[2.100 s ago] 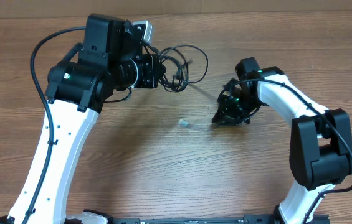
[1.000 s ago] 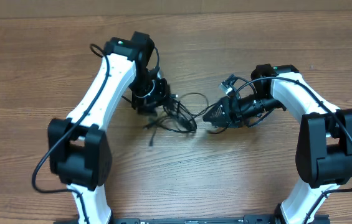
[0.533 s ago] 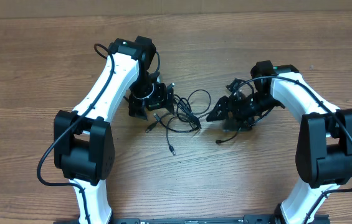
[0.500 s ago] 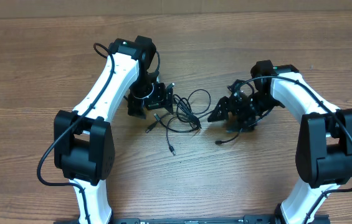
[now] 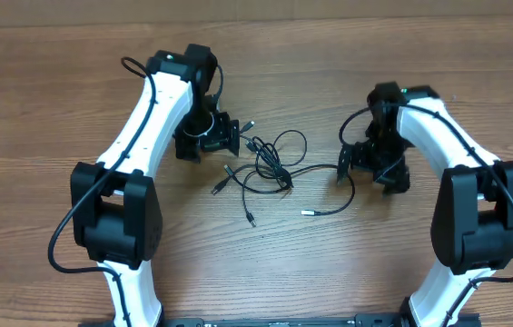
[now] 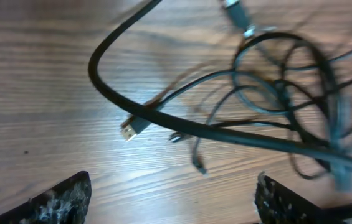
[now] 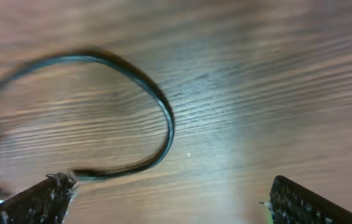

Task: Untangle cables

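cables [image 5: 272, 166] tangled mid-table (crossings blurred) | left gripper [image 6: 174, 200] spread, empty | right gripper [image 7: 171, 194] spread, empty, tips cropped

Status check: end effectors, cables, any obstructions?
Left end effector open, empty. Right end effector open, empty. Cables knotted on table between them, one strand looping toward the right. Nothing else seen nearby.

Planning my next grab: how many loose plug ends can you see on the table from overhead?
5. One plug by the left hand, three below and left of the tangle, one ending the strand that curves near the right hand. More may hide in the tangle.
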Robot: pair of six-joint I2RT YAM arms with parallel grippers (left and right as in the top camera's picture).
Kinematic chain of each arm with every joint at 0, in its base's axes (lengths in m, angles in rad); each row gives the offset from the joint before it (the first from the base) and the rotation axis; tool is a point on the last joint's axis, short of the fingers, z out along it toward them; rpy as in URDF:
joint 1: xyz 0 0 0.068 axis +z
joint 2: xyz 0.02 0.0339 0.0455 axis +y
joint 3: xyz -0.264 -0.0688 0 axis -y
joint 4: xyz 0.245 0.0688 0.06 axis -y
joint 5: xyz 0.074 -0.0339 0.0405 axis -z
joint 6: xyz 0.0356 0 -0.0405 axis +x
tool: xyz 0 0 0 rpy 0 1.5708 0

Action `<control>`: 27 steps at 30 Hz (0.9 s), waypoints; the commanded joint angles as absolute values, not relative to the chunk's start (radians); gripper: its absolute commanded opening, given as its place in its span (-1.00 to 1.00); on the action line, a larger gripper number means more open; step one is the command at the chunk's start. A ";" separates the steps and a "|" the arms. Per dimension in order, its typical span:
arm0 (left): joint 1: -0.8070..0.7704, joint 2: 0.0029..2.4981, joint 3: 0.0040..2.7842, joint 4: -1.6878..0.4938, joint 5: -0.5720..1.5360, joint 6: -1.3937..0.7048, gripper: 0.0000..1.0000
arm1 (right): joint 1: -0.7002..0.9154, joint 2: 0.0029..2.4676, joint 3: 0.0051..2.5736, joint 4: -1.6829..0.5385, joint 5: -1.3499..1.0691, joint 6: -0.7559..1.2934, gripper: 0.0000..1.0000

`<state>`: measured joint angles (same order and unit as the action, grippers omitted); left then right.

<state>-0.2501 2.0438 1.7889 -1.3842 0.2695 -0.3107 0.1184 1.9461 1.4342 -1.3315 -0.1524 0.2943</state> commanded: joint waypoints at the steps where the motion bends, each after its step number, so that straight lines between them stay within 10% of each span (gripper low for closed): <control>1: -0.249 1.959 1.830 -1.390 0.373 -0.284 0.45 | 0.124 1.923 1.558 -1.382 -0.202 0.217 0.96; 5: -0.285 1.957 1.818 -1.414 0.466 -0.283 -0.76 | 0.125 1.917 1.591 -1.414 -0.530 0.072 0.43; 10: -0.385 1.958 1.748 -1.366 0.467 -0.285 -0.72 | 0.125 1.921 1.558 -1.388 -0.616 0.076 -0.54; 17: -0.522 1.958 1.608 -1.205 0.458 -0.319 -0.42 | 0.125 1.921 1.478 -1.331 -0.649 0.080 -0.52; 20: -0.558 1.958 1.541 -1.102 0.412 -0.319 0.13 | 0.125 1.921 1.457 -1.314 -0.649 0.080 -0.44; 27: -0.574 1.958 1.464 -0.945 0.322 -0.319 0.08 | 0.125 1.921 1.431 -1.284 -0.651 0.080 -0.37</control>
<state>-0.5758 1.9728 1.4757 -0.9718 0.3698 -0.3168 0.1204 1.9400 1.4460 -1.2922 -0.6319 0.0895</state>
